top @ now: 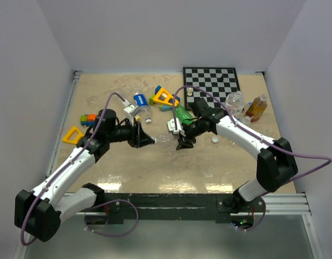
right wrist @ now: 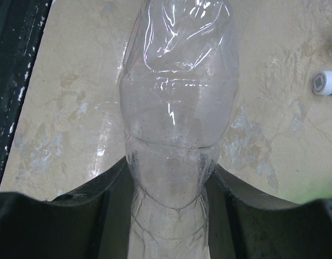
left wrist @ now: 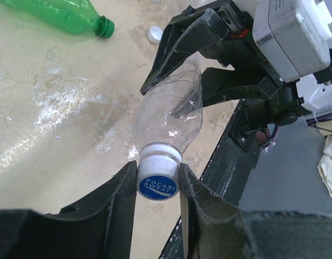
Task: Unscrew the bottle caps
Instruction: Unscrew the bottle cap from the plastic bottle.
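Now left gripper (left wrist: 157, 174): clamped on blue-white cap (left wrist: 158, 184)
Right gripper (right wrist: 168, 164): grasping clear bottle (right wrist: 176, 91) body
Bottle: spans between both grippers

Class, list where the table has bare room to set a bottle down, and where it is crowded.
Free: the near strip of table, between the held clear bottle and the near edge; also the far left corner. Crowded: from the yellow toy to the chessboard.

Left arm (top: 68, 164) and right arm (top: 244, 135) angled inward, jaws face to face, clamped.
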Controlling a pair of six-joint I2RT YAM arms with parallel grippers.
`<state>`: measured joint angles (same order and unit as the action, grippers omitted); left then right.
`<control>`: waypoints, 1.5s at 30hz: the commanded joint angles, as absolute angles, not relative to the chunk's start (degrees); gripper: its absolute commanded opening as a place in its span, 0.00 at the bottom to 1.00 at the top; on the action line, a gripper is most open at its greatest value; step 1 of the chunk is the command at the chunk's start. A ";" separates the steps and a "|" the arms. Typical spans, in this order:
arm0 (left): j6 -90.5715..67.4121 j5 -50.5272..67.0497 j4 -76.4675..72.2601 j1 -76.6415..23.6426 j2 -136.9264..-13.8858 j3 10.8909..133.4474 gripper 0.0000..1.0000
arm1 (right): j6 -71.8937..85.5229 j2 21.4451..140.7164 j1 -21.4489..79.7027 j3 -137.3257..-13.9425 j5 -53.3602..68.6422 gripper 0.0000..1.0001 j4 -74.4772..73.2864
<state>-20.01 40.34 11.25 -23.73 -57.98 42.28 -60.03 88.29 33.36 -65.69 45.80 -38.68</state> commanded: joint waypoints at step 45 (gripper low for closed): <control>37.35 45.97 9.50 -30.14 -43.68 35.86 1.00 | -67.41 89.03 34.45 -67.68 51.33 0.08 -45.26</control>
<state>31.88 47.57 15.57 -28.23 -43.66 37.45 -64.75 89.36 34.13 -65.69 47.77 -43.40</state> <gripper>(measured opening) 0.999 0.493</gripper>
